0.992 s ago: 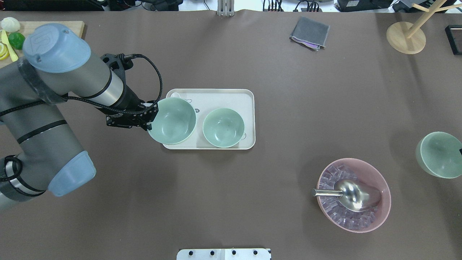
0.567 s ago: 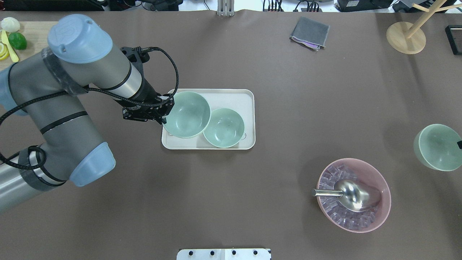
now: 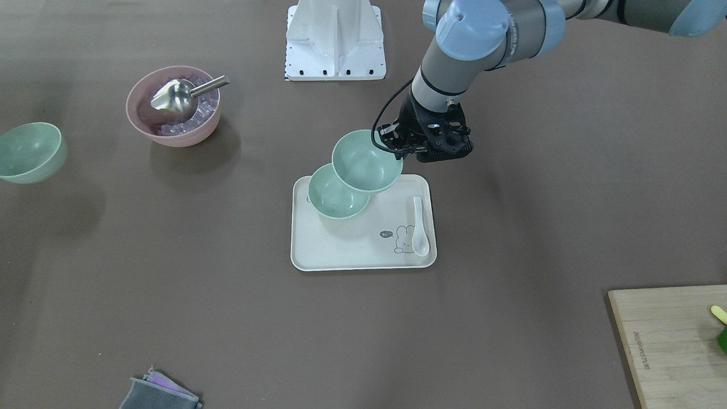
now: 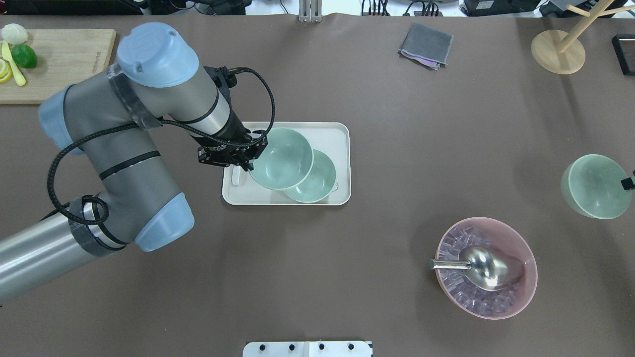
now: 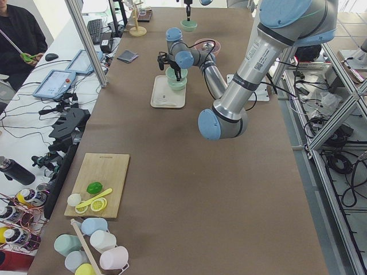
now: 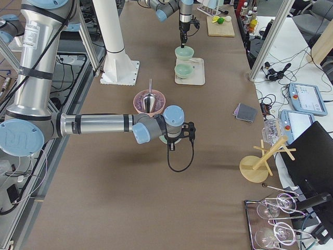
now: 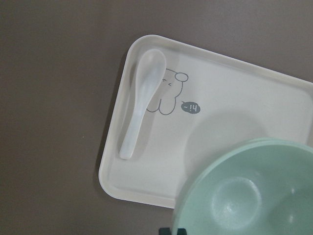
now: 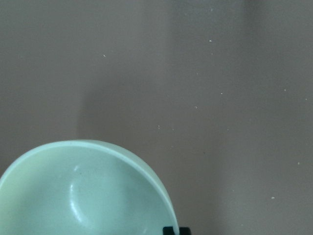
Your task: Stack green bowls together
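My left gripper point(image 4: 251, 151) is shut on the rim of a pale green bowl point(image 4: 281, 158) and holds it above the cream tray point(image 4: 337, 134). This bowl partly overlaps a second green bowl point(image 4: 320, 181) that sits in the tray. The front view shows the held bowl point(image 3: 366, 161) raised behind the tray bowl point(image 3: 335, 199). A third green bowl point(image 4: 593, 186) hangs above the table at the far right. My right gripper point(image 4: 629, 183) grips it at the rim, and only the gripper's tip shows at the frame edge. The right wrist view shows that bowl point(image 8: 83, 196).
A white spoon point(image 3: 420, 226) lies in the tray beside a rabbit drawing. A pink bowl point(image 4: 486, 267) with ice cubes and a metal scoop stands front right. A grey cloth point(image 4: 425, 44), a wooden stand point(image 4: 558, 52) and a cutting board point(image 4: 54, 64) lie at the far edge.
My left arm has carried its bowl to the right across the tray, so it now overlaps the tray bowl. The right-hand bowl has shifted slightly left and farther from me.
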`<state>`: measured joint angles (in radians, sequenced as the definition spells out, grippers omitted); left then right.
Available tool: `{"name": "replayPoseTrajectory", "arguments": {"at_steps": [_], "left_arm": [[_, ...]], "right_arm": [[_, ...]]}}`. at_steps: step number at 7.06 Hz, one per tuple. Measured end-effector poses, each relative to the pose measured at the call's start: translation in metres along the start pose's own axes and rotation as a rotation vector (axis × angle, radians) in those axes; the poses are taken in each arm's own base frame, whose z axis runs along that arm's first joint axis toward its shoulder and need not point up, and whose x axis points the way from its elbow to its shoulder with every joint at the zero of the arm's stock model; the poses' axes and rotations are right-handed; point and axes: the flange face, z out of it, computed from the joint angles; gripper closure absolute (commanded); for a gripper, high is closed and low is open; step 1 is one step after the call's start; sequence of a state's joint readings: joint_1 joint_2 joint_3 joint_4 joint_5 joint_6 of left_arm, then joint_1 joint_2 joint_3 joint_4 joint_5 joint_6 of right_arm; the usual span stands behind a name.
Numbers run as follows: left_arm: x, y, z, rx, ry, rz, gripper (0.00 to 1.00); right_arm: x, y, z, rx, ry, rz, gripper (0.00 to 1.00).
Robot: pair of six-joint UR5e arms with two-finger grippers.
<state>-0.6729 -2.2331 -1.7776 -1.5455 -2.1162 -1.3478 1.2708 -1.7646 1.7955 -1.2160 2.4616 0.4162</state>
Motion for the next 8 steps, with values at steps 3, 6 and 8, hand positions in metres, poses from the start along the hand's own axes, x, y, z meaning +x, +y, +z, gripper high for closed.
{"name": "replayPoseTrajectory", "arguments": {"at_steps": [3, 6, 8], "left_arm": [[0.033, 0.008, 0.019, -0.001, -0.012, 0.006, 1.0], [0.047, 0.007, 0.035, 0.004, -0.028, 0.007, 1.0], [0.046, 0.0, 0.05, 0.005, -0.029, 0.007, 1.0]], "right_arm": [[-0.014, -0.018, -0.006, 0.004, -0.004, 0.017, 1.0], [-0.016, -0.021, -0.008, 0.007, -0.005, 0.021, 1.0], [-0.018, -0.023, -0.009, 0.01, -0.007, 0.026, 1.0]]}}
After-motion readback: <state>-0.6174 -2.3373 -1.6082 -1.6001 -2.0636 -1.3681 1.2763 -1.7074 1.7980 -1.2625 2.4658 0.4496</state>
